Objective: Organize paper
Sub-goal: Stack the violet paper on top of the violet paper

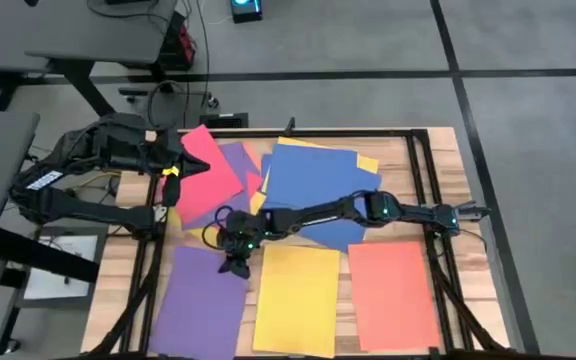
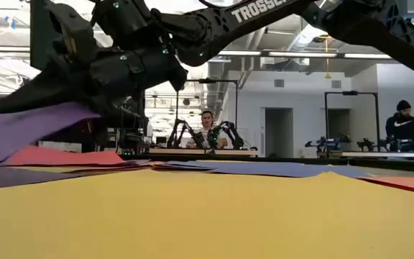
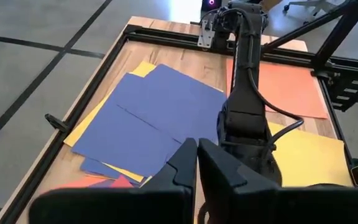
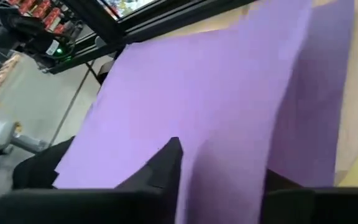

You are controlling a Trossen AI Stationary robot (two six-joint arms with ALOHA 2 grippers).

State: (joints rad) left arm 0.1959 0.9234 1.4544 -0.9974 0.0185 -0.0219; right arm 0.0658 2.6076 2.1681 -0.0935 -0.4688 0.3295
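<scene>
A wooden desk [image 1: 398,155] carries a purple sheet [image 1: 200,305], a yellow sheet [image 1: 296,300] and an orange sheet [image 1: 393,295] side by side, with a mixed pile [image 1: 288,185] behind them.

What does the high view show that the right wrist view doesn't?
Only the high view: the orange sheet laid out separately, the mixed pile, and the left hand at the red sheet. Only the right wrist view: the purple sheet lifting near the right hand. Both show that purple sheet.
</scene>
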